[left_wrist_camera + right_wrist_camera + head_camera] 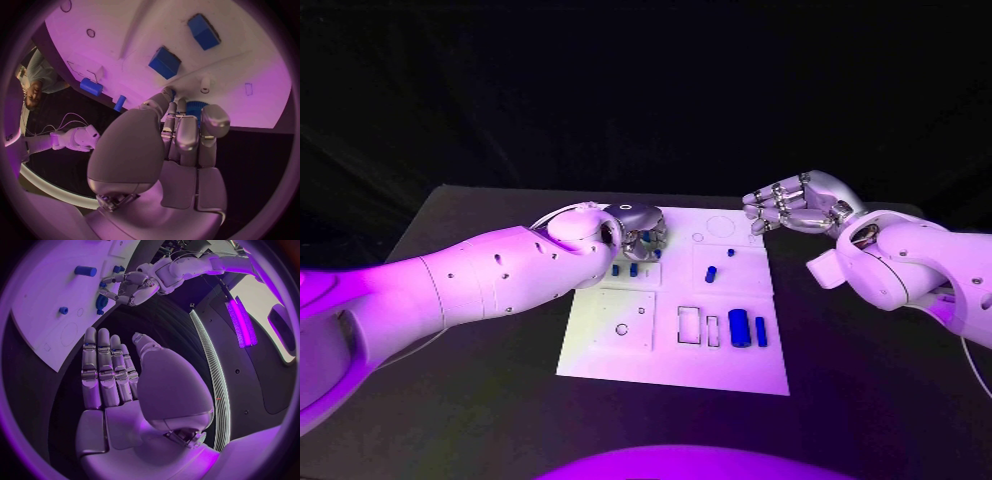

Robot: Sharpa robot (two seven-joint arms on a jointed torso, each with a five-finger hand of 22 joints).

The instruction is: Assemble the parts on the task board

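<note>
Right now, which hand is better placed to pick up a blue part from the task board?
The left hand, probably. It is over the task board, its fingers down among the blue parts. The right hand is open beside the board's far right corner, holding nothing.

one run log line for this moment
left hand: over task board, fingers on blue part | right hand: open beside board, holding nothing

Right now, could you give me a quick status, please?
Left hand down on board, fingers at a blue part. Right hand open, off the board. Nothing in the way.
</note>
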